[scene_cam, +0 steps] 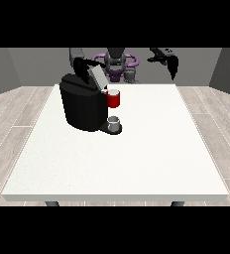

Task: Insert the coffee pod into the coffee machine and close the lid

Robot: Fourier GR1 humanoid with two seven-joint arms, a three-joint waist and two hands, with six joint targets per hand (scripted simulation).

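The black coffee machine (82,106) stands on the white table's (137,158) back left part. Its grey lid (97,77) is tilted up at the top. The hand at the view's left (80,66) is just above and behind the lid, close to its upper edge; I cannot tell whether they touch. The hand at the view's right (169,61) is raised in the air over the table's far right edge, away from the machine, with its fingers hanging relaxed and holding nothing. A grey thing (114,122) rests on the machine's front base.
A red thing at the machine (114,99) sits under its head, above the grey thing. The robot's torso (118,64) is behind the table's far edge. Wooden floor surrounds the table.
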